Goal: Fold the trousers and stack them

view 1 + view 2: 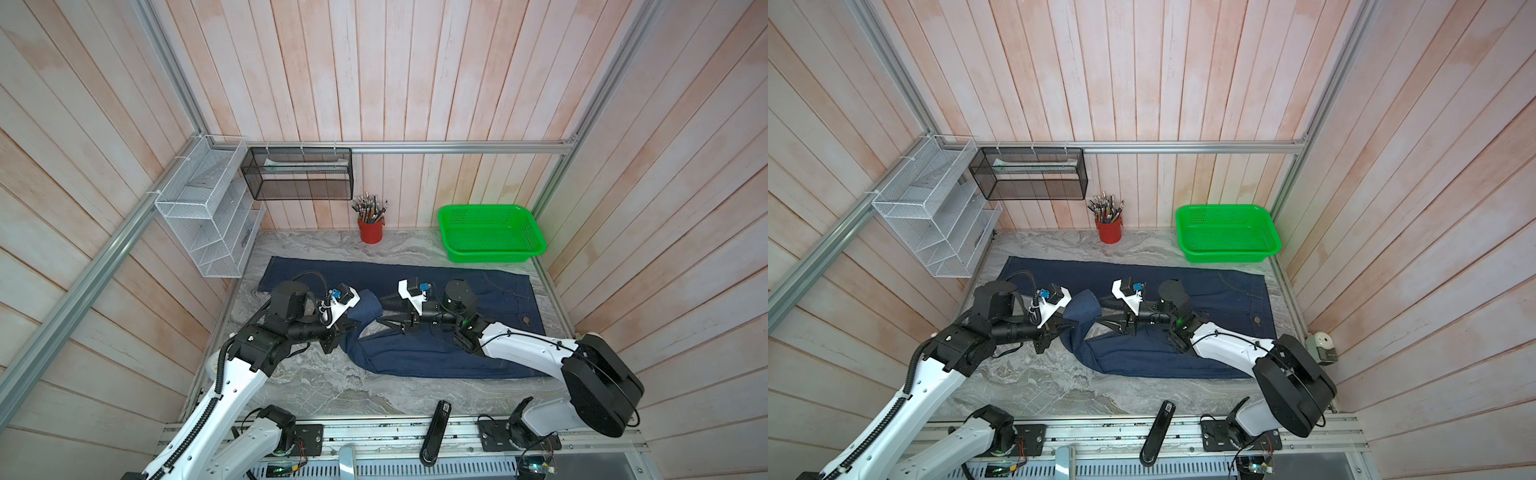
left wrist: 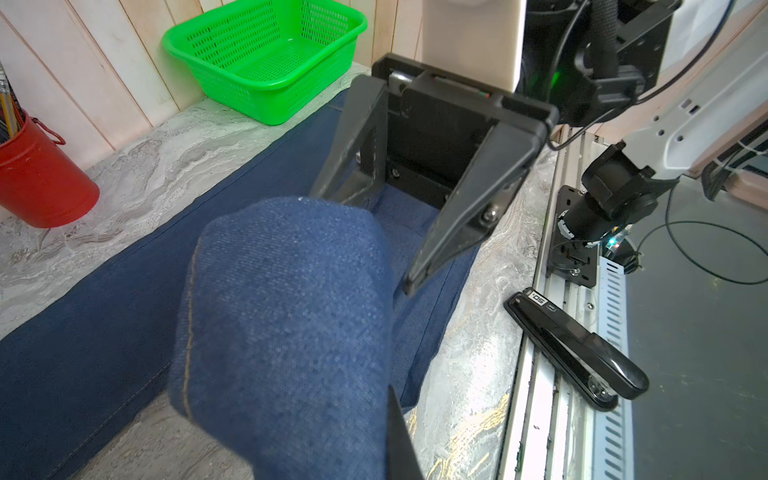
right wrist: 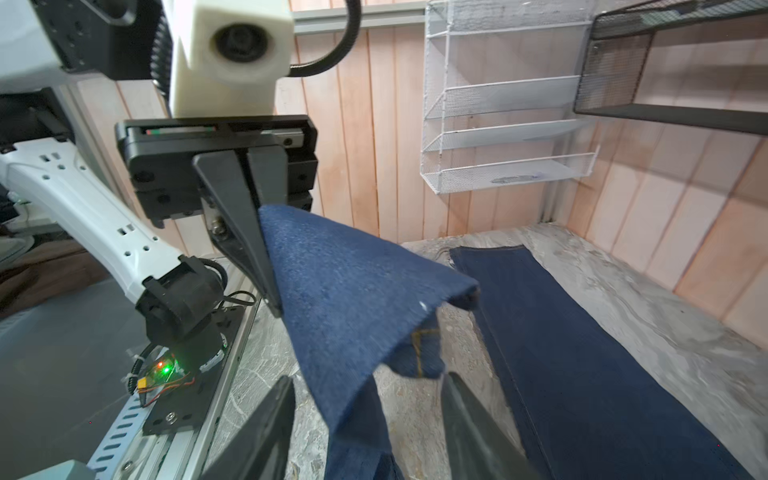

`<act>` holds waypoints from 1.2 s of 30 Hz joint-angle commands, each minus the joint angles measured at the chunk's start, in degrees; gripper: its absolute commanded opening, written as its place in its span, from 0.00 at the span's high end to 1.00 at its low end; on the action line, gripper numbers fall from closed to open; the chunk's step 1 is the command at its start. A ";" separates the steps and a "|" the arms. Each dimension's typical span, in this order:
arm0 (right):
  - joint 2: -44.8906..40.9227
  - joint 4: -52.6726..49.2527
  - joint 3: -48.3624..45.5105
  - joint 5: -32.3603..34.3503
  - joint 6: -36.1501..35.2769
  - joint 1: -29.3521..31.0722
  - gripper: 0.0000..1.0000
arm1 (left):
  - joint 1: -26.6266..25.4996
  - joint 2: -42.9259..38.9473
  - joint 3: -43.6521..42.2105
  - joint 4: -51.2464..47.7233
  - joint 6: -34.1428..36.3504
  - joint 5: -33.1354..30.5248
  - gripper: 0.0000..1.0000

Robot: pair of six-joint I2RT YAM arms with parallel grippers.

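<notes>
Jeans point(image 1: 436, 357): dark indigo denim cloth, matt, coarse woven grain, tan stitching.
Tabletop point(image 1: 332, 386): grey veined stone look, smooth, faint sheen.
Basket point(image 1: 490, 255): green plastic, glossy, perforated; beyond the jeans.
Bucket point(image 1: 370, 233): red painted metal, smooth.
Stapler point(image 1: 434, 432): black plastic, glossy; in front of the jeans.
Walls point(image 1: 415, 83): whitewashed wood planks, matt.

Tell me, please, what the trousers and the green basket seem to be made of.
I'd say the trousers are denim, probably cotton, matte: woven texture and tan stitching show. And the green basket looks like glossy moulded plastic, with perforated walls.
</notes>
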 commanded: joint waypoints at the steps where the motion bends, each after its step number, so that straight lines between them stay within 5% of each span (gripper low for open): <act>1: 1.59 1.17 2.01 -2.54 0.24 1.55 0.61 | 0.15 -0.51 0.36 0.81 1.70 1.62 0.97; 3: 1.44 1.10 2.15 -1.32 0.42 2.93 0.94 | 0.22 -0.43 0.11 1.67 0.79 -1.09 0.97; 5: 0.46 0.69 1.23 1.39 -1.09 4.71 1.00 | 0.40 -0.24 -0.11 3.45 -2.55 -6.95 0.89; 6: -0.09 0.22 0.80 3.42 -1.96 5.85 1.00 | 0.87 -0.03 -0.05 4.38 -5.02 -10.08 0.69; 8: -0.51 -0.50 0.14 8.98 -3.48 8.38 1.00 | 2.08 0.68 0.36 5.72 -9.91 -14.70 0.56; 9: -0.41 -0.52 -0.28 12.56 -4.39 9.79 1.00 | 2.65 1.17 0.93 5.88 -12.51 -15.83 0.37; 10: -0.12 -0.28 -0.62 15.53 -5.23 11.05 1.00 | 2.91 1.48 1.58 5.86 -15.18 -16.50 0.06; 11: 0.40 -0.05 -0.90 19.41 -6.12 12.45 1.00 | 3.14 1.76 2.22 5.79 -17.96 -16.29 0.00; 15: 3.27 2.44 -1.80 35.86 -10.03 17.23 1.00 | 4.07 2.69 5.35 2.03 -29.73 -15.59 0.00; 20: 9.01 4.29 -0.80 45.82 -15.72 20.98 1.00 | 9.07 3.96 8.57 -6.50 -38.75 -13.07 0.08; 27: 18.83 -2.41 8.82 50.94 -19.51 27.63 1.00 | 26.58 0.70 17.35 -17.40 -43.36 -24.36 0.12; 36: 23.16 -12.26 15.12 51.95 -18.82 39.07 0.99 | 28.72 0.56 28.00 -17.64 -43.29 -37.05 0.11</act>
